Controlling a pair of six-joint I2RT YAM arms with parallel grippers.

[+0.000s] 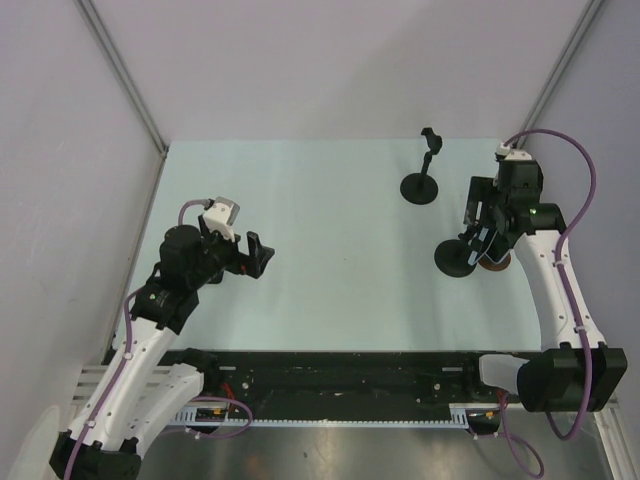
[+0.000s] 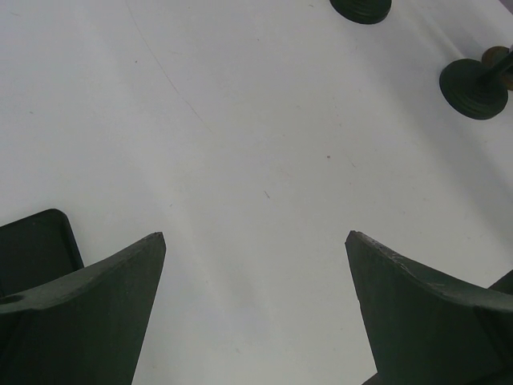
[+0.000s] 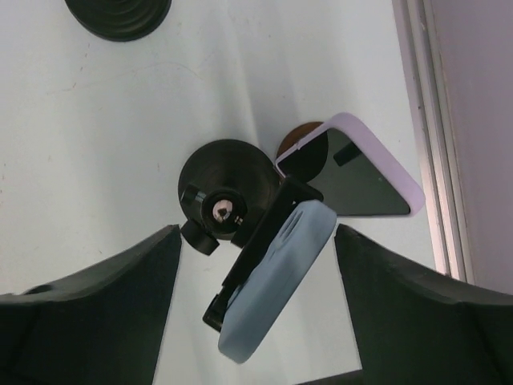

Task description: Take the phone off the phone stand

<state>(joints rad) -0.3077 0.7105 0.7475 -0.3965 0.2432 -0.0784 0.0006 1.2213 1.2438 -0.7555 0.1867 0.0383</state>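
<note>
In the right wrist view a phone in a light blue case [image 3: 280,277] sits tilted in the black clamp of a phone stand [image 3: 227,186] with a round black base. My right gripper [image 3: 258,233] is open, its fingers on either side of the blue phone, not touching it. In the top view the right gripper [image 1: 482,238] hovers over that stand's base [image 1: 455,259] at the table's right side. My left gripper [image 1: 255,255] is open and empty over bare table at the left, also seen in the left wrist view [image 2: 255,237].
A second phone in a lilac case [image 3: 362,170] sits tilted beside the stand, on another stand with a round brown base [image 3: 295,138]. A second, empty black stand [image 1: 421,186] stands farther back. The table's right edge rail [image 3: 429,120] is close.
</note>
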